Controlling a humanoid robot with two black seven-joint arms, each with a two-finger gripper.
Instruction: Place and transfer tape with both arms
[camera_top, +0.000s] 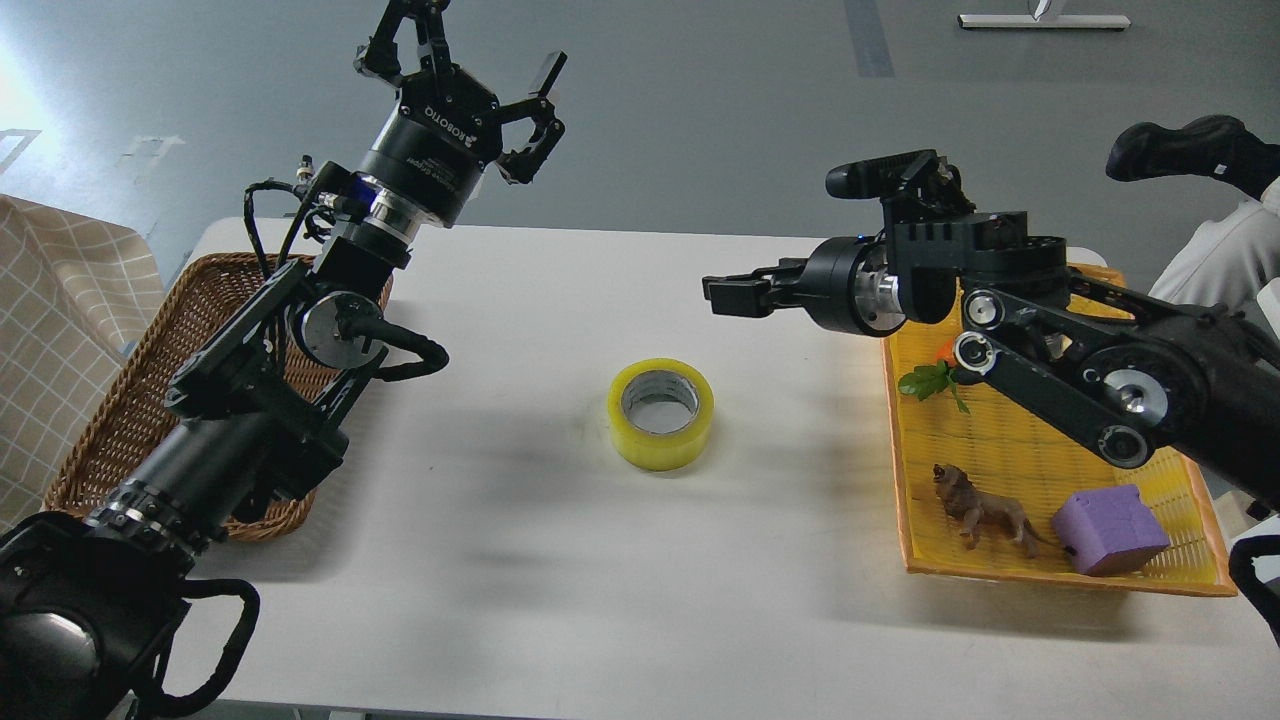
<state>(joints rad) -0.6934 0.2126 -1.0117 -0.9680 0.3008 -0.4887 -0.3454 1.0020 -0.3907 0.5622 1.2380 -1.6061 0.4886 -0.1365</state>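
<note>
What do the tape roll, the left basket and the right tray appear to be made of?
Tape: glossy translucent yellow plastic film on a grey, probably cardboard core. Basket: woven brown wicker, visible weave. Tray: yellow-orange ribbed mesh, likely plastic.

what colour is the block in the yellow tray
Purple: the foam-like cube sits at the near end of the yellow slatted tray, clearest in the head view.

One legible marking: "ROBOTIQ" in white capitals on the black body of the left gripper (470, 75), seen upside down. Smaller print on its wrist collar too small to read.
</note>
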